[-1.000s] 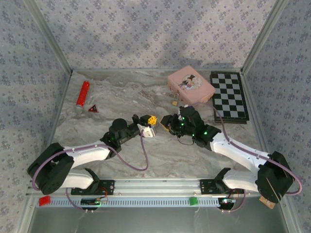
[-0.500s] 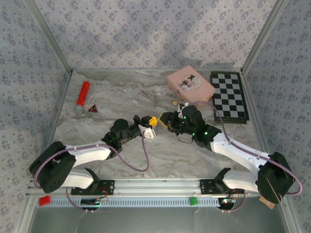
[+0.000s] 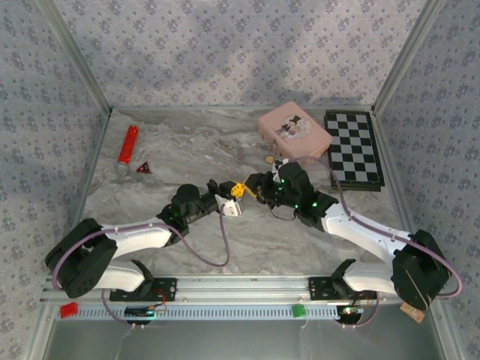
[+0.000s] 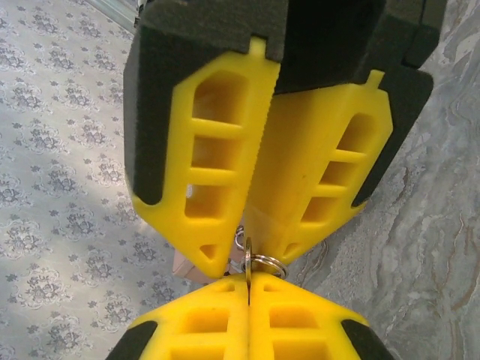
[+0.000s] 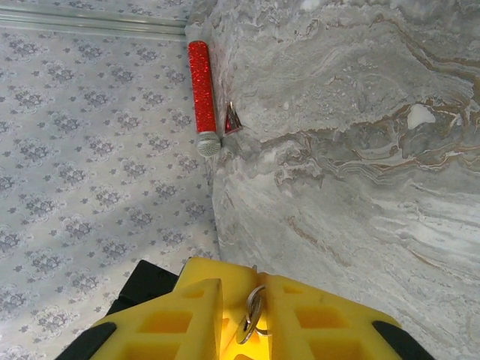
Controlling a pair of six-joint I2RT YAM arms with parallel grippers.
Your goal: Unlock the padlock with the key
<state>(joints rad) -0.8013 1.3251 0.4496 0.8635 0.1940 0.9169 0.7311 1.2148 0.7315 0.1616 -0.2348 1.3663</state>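
Change: the two grippers have closed the gap between them. A second ago they sat slightly apart at mid-table. Now the left gripper point(image 3: 235, 190) and right gripper point(image 3: 253, 187) meet tip to tip.
Meaning: this looks like a hand-over or re-grip of the key rather than the unlocking itself. The padlock has not moved and nothing touches it.
Key: a small silver key point(image 4: 248, 264) on a ring point(image 4: 267, 263), caught where the two grippers meet, above the middle of the table point(image 3: 180, 150).
Key axis: its long axis seems to follow the line joining the grippers, roughly left to right. The ring end lies toward the right gripper and the other end runs into the left gripper. The left wrist view shows it edge-on.
Left gripper: fingers point(image 4: 202, 330) pressed together, pinching the thin edge of the key.
Right gripper: fingers point(image 5: 172, 319) drawn narrow around the ring end. The right wrist view shows key and ring sitting in the slot between them, with some room to spare. I cannot tell whether they grip it yet.
Padlock: tiny and brass point(image 3: 268, 159), lying on the table at the near edge of the pink box point(image 3: 294, 133), just far of the right gripper and apart from it. It is too small to tell which way its shackle or keyhole points.
Next: probably one gripper must take a firm hold of the ring end before the key can go to the padlock.
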